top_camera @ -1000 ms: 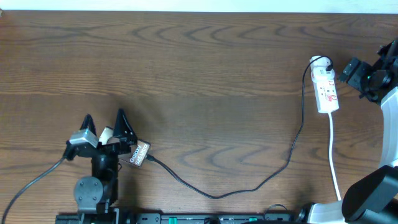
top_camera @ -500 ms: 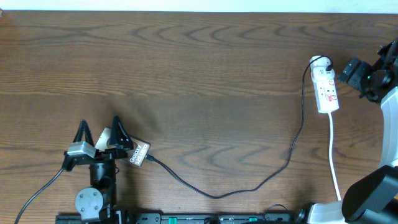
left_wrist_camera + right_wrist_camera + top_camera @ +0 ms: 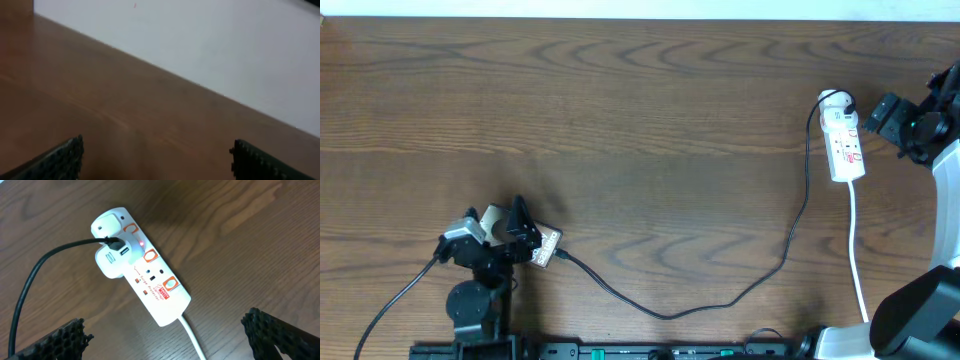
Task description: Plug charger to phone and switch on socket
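Socket [image 3: 145,275] lies long axis roughly crosswise to the right gripper [image 3: 876,114], which hangs just right of it, jaws spread and empty, while the phone [image 3: 545,247], charger [image 3: 665,315] at its edge, and the spread, empty left gripper [image 3: 495,210] sit far left of the socket

overhead: fixed high above the surface [image 3: 640,120], facing straight down from far off; takes in both the left tool [image 3: 495,212] and the right tool [image 3: 882,122]
left wrist: low behind the left tool, facing forward almost level; surface ahead of the tool, white wall [image 3: 225,45] beyond it
right wrist: just behind the right tool, tilted steeply down, near; socket [image 3: 150,275] ahead of and below the tool
shared: overhead and right wrist both show the socket; overhead and left wrist share only bare surface ahead of the left tool
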`<state>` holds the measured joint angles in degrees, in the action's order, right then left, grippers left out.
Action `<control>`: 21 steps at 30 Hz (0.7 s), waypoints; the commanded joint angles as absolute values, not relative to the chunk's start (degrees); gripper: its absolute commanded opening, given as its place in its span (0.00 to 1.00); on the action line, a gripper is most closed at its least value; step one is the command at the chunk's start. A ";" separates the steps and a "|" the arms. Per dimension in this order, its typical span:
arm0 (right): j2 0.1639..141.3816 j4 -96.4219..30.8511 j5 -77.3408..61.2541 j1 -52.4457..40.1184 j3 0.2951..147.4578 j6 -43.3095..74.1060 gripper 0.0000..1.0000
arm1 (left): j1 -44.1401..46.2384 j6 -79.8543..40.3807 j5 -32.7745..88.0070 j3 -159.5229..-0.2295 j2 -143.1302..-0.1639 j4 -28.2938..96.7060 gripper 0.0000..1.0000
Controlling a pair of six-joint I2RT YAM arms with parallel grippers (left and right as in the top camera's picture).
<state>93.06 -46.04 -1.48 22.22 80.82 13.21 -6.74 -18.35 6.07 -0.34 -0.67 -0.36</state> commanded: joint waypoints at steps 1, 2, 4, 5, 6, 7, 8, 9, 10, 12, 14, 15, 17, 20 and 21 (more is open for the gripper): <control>92.99 -46.13 -0.99 22.04 81.03 13.91 0.99 | -7.05 -18.20 6.90 -0.23 -0.05 3.68 0.93; 92.99 -46.13 -0.99 22.02 81.03 13.91 0.99 | -7.07 -18.15 6.90 -0.23 -0.05 3.70 0.93; 92.99 -46.13 -0.99 22.02 81.03 13.91 0.99 | -7.07 -17.28 6.85 -0.23 -0.05 3.66 0.93; 92.99 -46.13 -0.99 22.04 81.03 13.91 0.99 | -7.07 -16.51 6.94 -0.23 -0.05 3.66 0.93; 92.99 -46.13 -0.99 22.04 81.03 13.91 0.99 | -7.07 -15.59 7.18 -0.23 -0.05 3.66 0.93; 92.99 -46.13 -0.99 22.04 81.03 13.91 0.99 | -7.05 -14.66 7.51 -0.23 -0.05 3.64 0.93; 92.99 -46.13 -0.99 22.04 81.03 13.91 0.99 | -7.07 -13.43 7.97 -0.23 -0.05 3.64 0.93; 92.99 -46.13 -0.99 22.04 81.03 13.91 0.99 | -7.05 -11.42 8.78 -0.25 -0.05 3.62 0.93; 92.99 -46.13 -0.99 22.04 81.03 13.91 0.99 | -7.07 -9.93 9.50 -0.25 -0.05 3.60 0.93; 92.99 -46.13 -0.99 22.04 81.03 13.91 0.99 | -7.07 -6.09 11.33 -0.25 -0.05 3.38 0.93; 92.99 -46.13 -0.99 22.04 81.03 13.91 0.99 | -7.05 -3.18 12.56 -0.25 -0.05 3.38 0.93; 92.99 -46.13 -0.99 22.04 81.03 13.91 0.99 | -7.05 -2.13 13.06 -0.27 -0.05 3.36 0.93; 92.99 -46.13 -0.99 22.04 81.03 13.91 0.99 | -7.07 -1.67 13.10 -0.27 -0.05 3.36 0.93; 92.99 -46.13 -0.99 22.04 81.03 13.91 0.99 | -7.05 0.45 14.68 -0.27 -0.05 3.18 0.93; 92.99 -46.11 -0.99 22.04 81.03 13.91 0.99 | -7.05 2.02 16.08 -0.27 -0.05 3.05 0.93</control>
